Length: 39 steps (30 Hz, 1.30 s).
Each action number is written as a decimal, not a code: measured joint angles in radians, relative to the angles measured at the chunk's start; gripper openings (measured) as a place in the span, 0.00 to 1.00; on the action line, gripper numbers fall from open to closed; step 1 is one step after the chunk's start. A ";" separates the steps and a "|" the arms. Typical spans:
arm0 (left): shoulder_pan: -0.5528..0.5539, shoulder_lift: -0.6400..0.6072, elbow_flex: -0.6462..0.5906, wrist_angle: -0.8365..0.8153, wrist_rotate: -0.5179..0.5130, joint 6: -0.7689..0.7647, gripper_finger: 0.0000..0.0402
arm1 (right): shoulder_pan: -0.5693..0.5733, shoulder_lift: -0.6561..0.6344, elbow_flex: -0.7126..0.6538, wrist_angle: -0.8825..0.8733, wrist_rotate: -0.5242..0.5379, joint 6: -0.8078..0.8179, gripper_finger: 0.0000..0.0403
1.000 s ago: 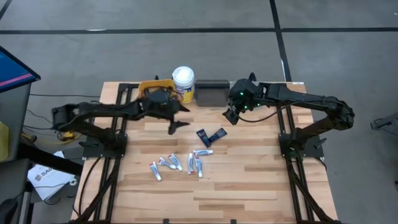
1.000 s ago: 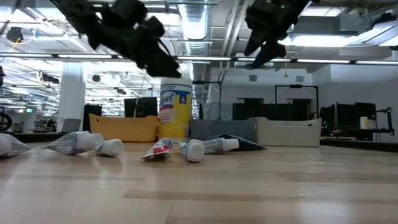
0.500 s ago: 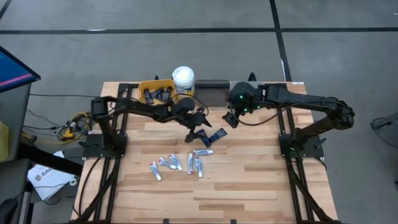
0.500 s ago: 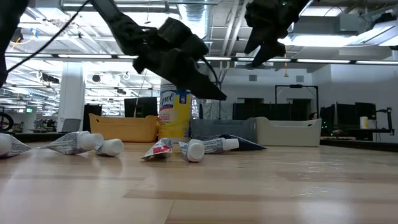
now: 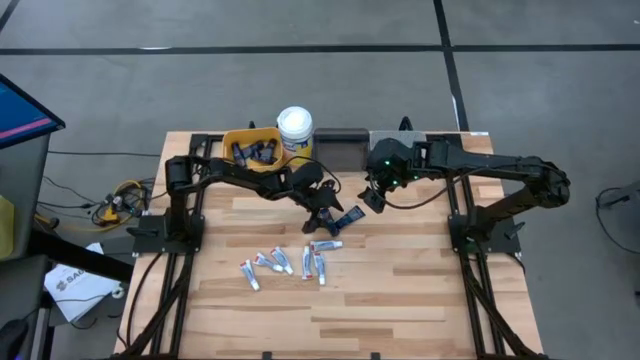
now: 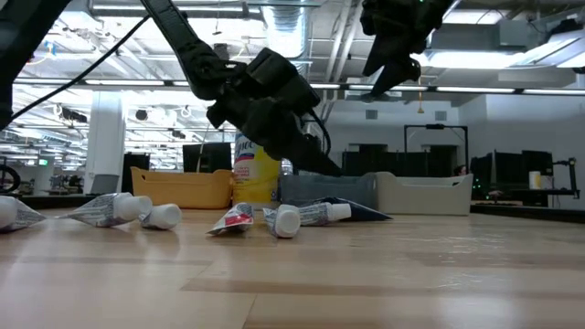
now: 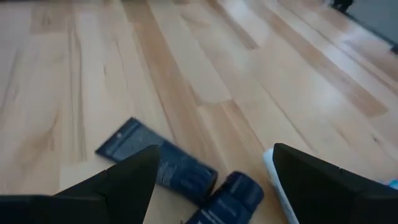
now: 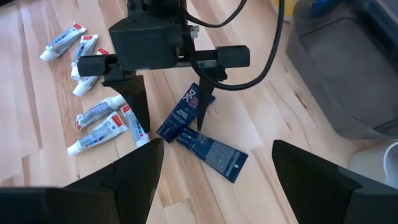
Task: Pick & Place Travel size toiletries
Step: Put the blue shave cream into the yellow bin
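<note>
Fingers (image 8: 138, 93) of the left gripper (image 8: 168, 99) are spread wide, pointing down and straddling two dark navy mini tubes (image 8: 186, 112) lying crossed on the tabletop (image 5: 400, 290). Small white tubes (image 5: 285, 262) lie scattered just beyond. Above them the right gripper (image 5: 372, 195) hovers, its fingers wide apart too, holding nothing.

My left gripper (image 5: 322, 212) sits at the centre of the high view, fingers spread directly over two flat tubes (image 5: 340, 217) lying at an angle to each other. My right gripper (image 5: 371, 194) hangs just to their upper right. Below them lies a row of small tubes (image 5: 285, 264). Along the table's (image 5: 400, 300) top edge, left to right, stand a bin (image 5: 250, 150), a tub (image 5: 295, 128) and a tray (image 5: 338, 150).
</note>
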<state>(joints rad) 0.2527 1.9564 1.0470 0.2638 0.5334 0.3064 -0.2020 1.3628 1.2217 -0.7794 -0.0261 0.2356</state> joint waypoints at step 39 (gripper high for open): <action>-0.036 0.047 0.000 -0.197 -0.223 0.131 0.49 | -0.001 0.000 0.000 -0.010 0.000 -0.036 0.73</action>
<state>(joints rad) 0.2165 2.0033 1.0466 0.0666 0.3103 0.4370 -0.2031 1.3624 1.2217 -0.7895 -0.0261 0.1993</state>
